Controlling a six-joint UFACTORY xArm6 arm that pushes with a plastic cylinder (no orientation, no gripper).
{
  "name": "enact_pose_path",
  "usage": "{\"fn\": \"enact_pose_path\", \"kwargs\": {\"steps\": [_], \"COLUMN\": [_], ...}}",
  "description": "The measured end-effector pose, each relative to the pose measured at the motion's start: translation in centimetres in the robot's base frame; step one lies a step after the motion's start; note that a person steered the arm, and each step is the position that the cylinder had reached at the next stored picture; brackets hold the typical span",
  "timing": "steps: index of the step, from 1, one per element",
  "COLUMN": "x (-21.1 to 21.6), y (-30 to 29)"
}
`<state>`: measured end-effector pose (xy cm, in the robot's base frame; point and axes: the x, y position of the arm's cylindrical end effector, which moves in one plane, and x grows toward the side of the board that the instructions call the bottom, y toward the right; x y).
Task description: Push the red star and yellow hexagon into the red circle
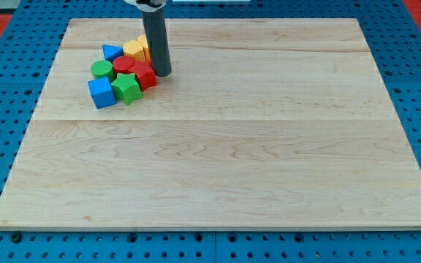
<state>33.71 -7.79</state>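
The wooden board (pixel 218 146) fills most of the frame. At upper left, the rod's tip (pixel 162 74) is seen touching the red star (pixel 145 74), beside the red circle (pixel 125 65) and yellow hexagon (pixel 134 50). No fingers are fitted. These light, rigid blocks are judged to slide readily; side faces should be pushed.

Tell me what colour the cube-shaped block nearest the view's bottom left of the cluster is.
Blue: the blue cube-shaped block, clearest in the camera view.

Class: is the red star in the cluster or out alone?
In: red star touches green star, beside my tip.
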Motion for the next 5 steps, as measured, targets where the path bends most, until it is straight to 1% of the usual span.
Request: {"fn": "enact_pose_path", "kwargs": {"steps": [1,2,3,4,5], "x": [1.0,-3.5,-9.8,-11.9,-9.9], "y": [1.4,1.8,3.7,-3.3,-5.2]}}
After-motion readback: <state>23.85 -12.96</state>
